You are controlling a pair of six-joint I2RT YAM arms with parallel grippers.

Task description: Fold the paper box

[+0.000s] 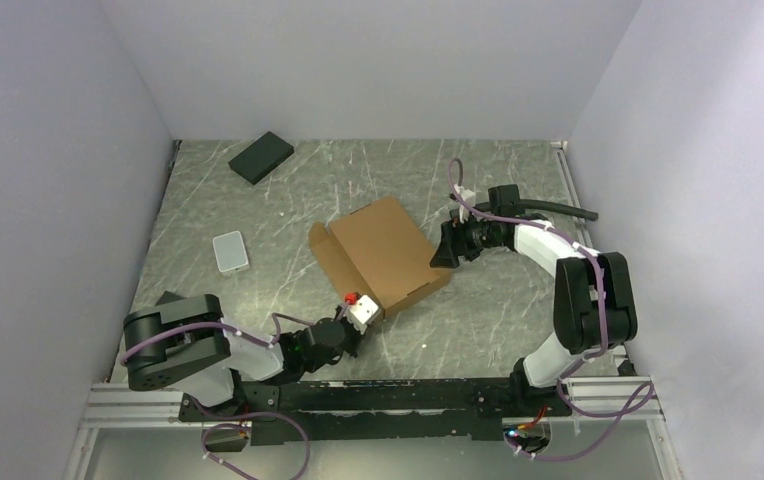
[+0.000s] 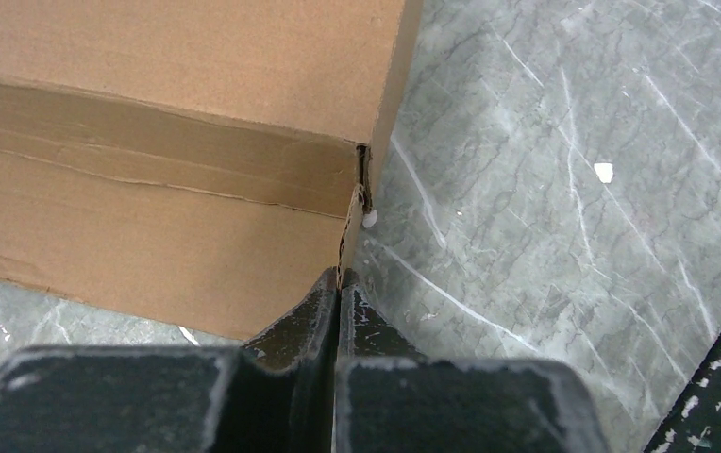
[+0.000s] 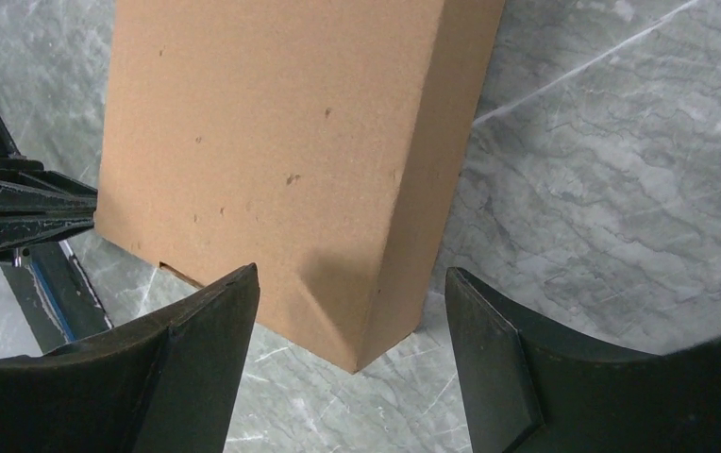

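The paper box (image 1: 383, 255) is brown corrugated cardboard in the middle of the table, with a flap (image 1: 324, 258) standing up on its left side. My left gripper (image 1: 358, 312) is at the box's near corner. In the left wrist view its fingers (image 2: 340, 279) are shut on the thin vertical edge of the box's side wall (image 2: 149, 208). My right gripper (image 1: 445, 250) is open at the box's right edge. In the right wrist view a corner of the box (image 3: 281, 160) lies between its spread fingers (image 3: 351, 283), which do not touch it.
A black rectangular pad (image 1: 261, 157) lies at the far left of the grey marbled table (image 1: 518, 320). A small pale flat container (image 1: 230, 251) lies left of the box. A black hose (image 1: 558, 210) runs behind the right arm. White walls close in on three sides.
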